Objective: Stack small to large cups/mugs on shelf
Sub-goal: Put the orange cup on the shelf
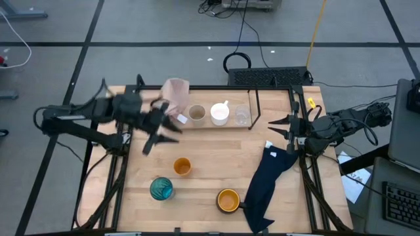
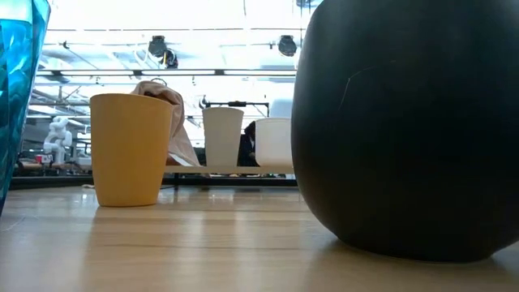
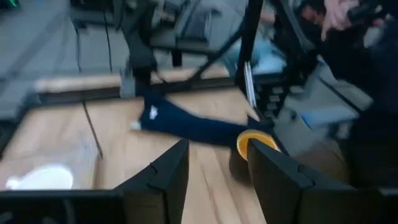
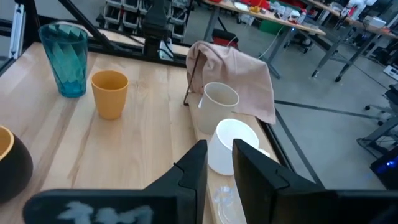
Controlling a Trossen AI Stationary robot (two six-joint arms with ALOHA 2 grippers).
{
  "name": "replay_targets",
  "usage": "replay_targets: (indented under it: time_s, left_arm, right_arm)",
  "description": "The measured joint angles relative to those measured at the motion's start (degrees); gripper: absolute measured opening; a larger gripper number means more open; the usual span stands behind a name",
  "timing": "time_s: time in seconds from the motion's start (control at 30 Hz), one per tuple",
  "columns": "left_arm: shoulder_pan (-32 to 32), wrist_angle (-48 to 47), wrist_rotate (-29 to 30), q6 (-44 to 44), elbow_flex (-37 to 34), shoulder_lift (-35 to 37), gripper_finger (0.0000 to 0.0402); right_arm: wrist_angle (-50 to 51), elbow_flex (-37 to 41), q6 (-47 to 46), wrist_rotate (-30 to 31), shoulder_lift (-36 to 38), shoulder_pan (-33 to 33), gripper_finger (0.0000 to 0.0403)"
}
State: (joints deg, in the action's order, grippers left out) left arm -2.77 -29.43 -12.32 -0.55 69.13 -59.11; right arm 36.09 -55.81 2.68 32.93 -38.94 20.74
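Left gripper (image 1: pixel 159 130), fingers seemingly apart, hovers beside the shelf (image 1: pixel 257 105).

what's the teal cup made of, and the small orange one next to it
Teal cup: looks like glass or clear plastic, since it is see-through, faceted and glossy; which one is unclear. Small orange cup: opaque with a matte, even surface and no glare, so probably plastic or a bamboo-type composite.

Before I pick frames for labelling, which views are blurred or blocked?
High view: the left hand is smeared by motion; the cups stay crisp. Left wrist view: blurred throughout, the navy cloth soft. Low view: the wide orange-yellow mug looms dark and blocks the right side; bright ceiling glare behind. Right wrist view: sharp, only the right hand soft.
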Motion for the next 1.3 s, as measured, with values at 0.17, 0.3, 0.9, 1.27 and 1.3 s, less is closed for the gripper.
replay_targets:
  time_s: [0.17, 0.3, 0.9, 1.27, 1.3]
  left_arm:
    - [-9.9, 15.4, 19.8, 0.7, -15.1, 3.5, 0.0163]
    - [-12.2, 27.7, 24.0, 0.6, -23.0, 2.9, 0.0163]
    - [-12.0, 18.4, 30.6, 3.6, -38.9, 36.2, 0.0163]
    - [-15.4, 32.2, 34.1, 4.2, -57.1, 48.2, 0.0163]
    - [-15.4, 32.9, 34.0, 4.2, -57.7, 48.2, 0.0163]
  right_arm:
    - [-1.8, 0.0, 1.1, 0.0, 0.0, 0.0, 0.0068]
    - [-1.8, 0.0, 0.9, 0.0, 0.0, 0.0, 0.0068]
    - [-2.5, 0.0, -2.0, 0.0, -3.3, 0.0, 0.0068]
    - [-4.8, 0.0, -1.8, 0.1, -4.7, -0.1, 0.0068]
    - [-4.9, 0.0, -1.6, 0.1, -5.0, -0.1, 0.0068]
